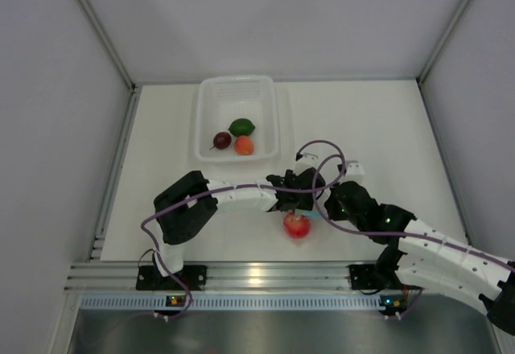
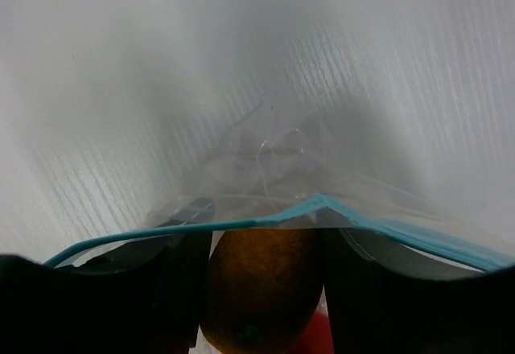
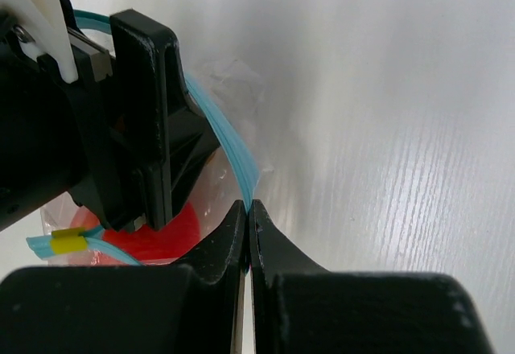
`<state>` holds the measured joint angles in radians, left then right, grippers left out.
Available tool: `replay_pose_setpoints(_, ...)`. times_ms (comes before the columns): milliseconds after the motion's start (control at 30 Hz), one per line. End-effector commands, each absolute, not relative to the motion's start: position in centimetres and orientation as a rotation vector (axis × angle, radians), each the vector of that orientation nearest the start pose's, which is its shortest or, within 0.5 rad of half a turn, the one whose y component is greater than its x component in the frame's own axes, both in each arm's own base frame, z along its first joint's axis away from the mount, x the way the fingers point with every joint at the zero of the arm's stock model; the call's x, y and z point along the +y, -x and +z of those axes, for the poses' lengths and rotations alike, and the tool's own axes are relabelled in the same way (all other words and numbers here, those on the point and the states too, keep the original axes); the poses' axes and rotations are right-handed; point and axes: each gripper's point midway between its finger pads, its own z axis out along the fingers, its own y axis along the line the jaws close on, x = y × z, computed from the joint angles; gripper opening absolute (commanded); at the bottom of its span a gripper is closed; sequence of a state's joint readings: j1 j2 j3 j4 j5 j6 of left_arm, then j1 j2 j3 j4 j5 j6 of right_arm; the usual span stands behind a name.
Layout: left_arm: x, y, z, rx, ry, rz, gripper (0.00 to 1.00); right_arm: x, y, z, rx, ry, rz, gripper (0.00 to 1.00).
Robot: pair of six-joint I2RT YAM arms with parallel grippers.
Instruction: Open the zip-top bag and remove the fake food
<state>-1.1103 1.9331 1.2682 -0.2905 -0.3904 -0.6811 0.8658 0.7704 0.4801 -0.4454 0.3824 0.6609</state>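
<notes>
Two white-and-black arms
Left arm [image 1: 241, 197], right arm [image 1: 438, 251]: white shells, black joints, purple cables [image 1: 326, 149]; left tool [image 2: 265, 225], right tool [image 3: 249, 207] black.

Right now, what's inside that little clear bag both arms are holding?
The zip-top bag holds a brownish-orange fruit, pinched by the left gripper, and a red fruit beside it. The black fingers cover the rest, so nothing more can be confirmed.
</notes>
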Motion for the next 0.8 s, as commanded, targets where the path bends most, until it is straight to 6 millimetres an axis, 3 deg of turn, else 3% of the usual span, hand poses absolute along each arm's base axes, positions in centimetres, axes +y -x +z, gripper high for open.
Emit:
replay_pose_setpoints(0,-39.8,-23.6,5.4,2.411,-0.355,-0.418,0.0,17.6,-20.7,14.1,2.156,0.014,0.476,0.0)
replay_pose_setpoints(167,-41.4,-23.2,8.0,2.349,-0.38,-0.518,0.0,18.8,-21.0,15.0,2.16,0.055,0.497,0.0)
replay_pose_setpoints(400,-42.9,-23.0,9.7,2.316,-0.42,-0.585,0.0,20.8,-20.7,15.5,2.17,0.12,0.498,0.0)
replay_pose_setpoints(767,-42.1,-23.8,13.2,2.239,-0.362,-0.587,0.0,21.0,-20.4,15.8,2.16,0.129,0.437,0.0)
